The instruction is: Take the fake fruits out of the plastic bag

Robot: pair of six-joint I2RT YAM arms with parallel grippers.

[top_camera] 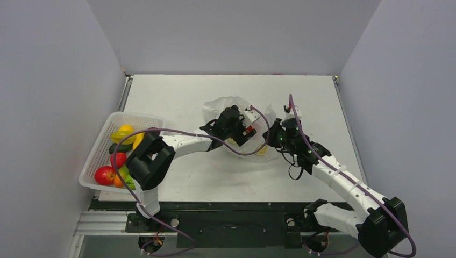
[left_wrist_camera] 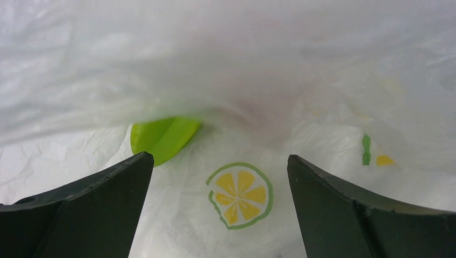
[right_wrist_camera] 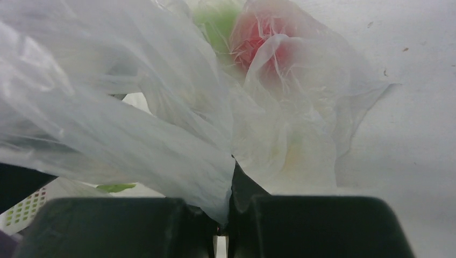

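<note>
Top external view: plastic bag (top_camera: 221, 105) at the centre of the table (top_camera: 172, 94), held from 3 o'clock and entered from 9 o'clock.
The right gripper (right_wrist_camera: 231, 217) is pinched on a fold of film. The left gripper (left_wrist_camera: 219, 161) is spread, apparently inside the mouth, with nothing between its fingers. A green fruit (left_wrist_camera: 163, 137) lies at their 10 o'clock, half under a drooping fold; a red fruit (right_wrist_camera: 262, 45) shows through the cloudy, crinkled film. Risk: the fingers may close on film along with the fruit — or the thin fold may slip from the pinch and the mouth collapse.
</note>
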